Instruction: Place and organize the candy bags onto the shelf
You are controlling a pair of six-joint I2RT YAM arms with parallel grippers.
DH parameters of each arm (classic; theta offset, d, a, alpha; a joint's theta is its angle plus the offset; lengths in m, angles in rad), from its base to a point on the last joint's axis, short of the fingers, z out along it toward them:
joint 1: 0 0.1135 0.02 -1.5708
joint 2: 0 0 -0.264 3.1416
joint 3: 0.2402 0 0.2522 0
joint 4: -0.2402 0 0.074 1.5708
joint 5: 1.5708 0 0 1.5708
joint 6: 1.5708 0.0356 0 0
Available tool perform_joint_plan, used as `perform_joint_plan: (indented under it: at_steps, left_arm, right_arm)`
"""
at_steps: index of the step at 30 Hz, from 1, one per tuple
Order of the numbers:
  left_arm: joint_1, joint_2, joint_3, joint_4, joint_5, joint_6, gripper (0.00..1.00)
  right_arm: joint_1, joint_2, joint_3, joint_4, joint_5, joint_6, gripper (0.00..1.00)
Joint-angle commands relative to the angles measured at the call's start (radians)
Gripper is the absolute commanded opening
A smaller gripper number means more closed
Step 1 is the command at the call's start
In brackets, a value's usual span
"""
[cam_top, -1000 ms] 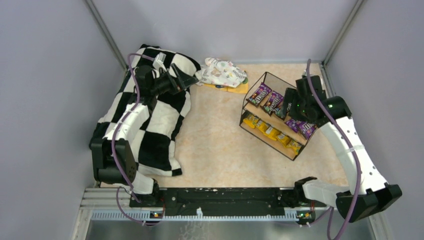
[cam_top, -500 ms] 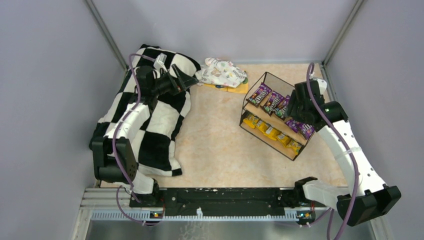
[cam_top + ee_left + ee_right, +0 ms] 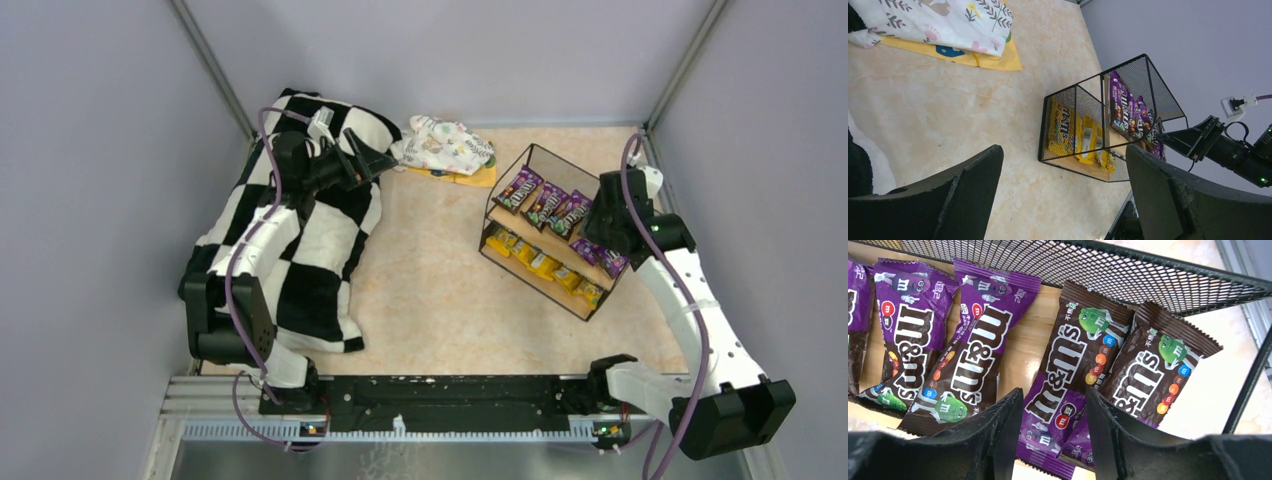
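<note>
Glossy purple-brown candy bags (image 3: pixel 1068 365) line the upper wooden board of the slanted black wire shelf (image 3: pixel 1128 265), yellow candy bags (image 3: pixel 545 265) the lower; the right gripper (image 3: pixel 1053 392) hovers just over them, jaws parted, empty; the left gripper (image 3: pixel 1063 150), jaws wide, hangs above the black-and-white checkered blanket (image 3: pixel 330 260).

I have the shelf (image 3: pixel 527 283) in the right half of the overhead frame: a slanted two-tier rack of thin black wire and mesh with pale wooden boards, standing skewed on the worktop (image 3: pixel 440 290). The purple and brown candy bags (image 3: pixel 548 205) lie flat in a row along its upper board, glossy, printed faces up. In my right wrist view the two rightmost overlap at their edges. The yellow candy bags (image 3: pixel 545 265) line the lower board side by side.
</note>
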Motion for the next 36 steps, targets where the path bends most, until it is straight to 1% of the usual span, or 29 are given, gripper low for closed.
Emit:
perform_joint_plan:
  at_steps: [1,15,17,23,28,30,33,36]
  left_arm:
    - [-0.002,0.001,0.01,0.029,0.014,0.003,0.98]
    - [0.0,0.004,0.007,0.032,0.018,0.0,0.98]
    - [0.0,0.004,0.007,0.033,0.019,0.0,0.98]
    - [0.0,0.003,0.008,0.034,0.02,-0.002,0.98]
    - [0.0,0.003,0.008,0.034,0.021,-0.003,0.98]
    - [0.0,0.003,0.008,0.036,0.021,-0.004,0.98]
    - [0.0,0.002,0.007,0.038,0.024,-0.007,0.98]
    - [0.0,0.0,0.008,0.039,0.022,-0.005,0.98]
  right_arm:
    - [-0.005,-0.016,-0.008,0.064,-0.035,0.019,0.49]
    - [-0.005,-0.043,-0.071,0.168,-0.129,0.07,0.47]
    - [-0.005,-0.052,-0.075,0.18,-0.123,0.073,0.47]
    - [-0.005,-0.073,-0.079,0.217,-0.121,0.041,0.47]
    - [-0.005,-0.091,-0.021,0.191,-0.115,-0.006,0.49]
    - [-0.005,-0.096,0.026,0.162,-0.1,-0.03,0.52]
    - [-0.005,-0.11,0.09,0.123,-0.117,-0.1,0.58]
    - [-0.005,-0.143,0.133,0.124,-0.212,-0.176,0.76]
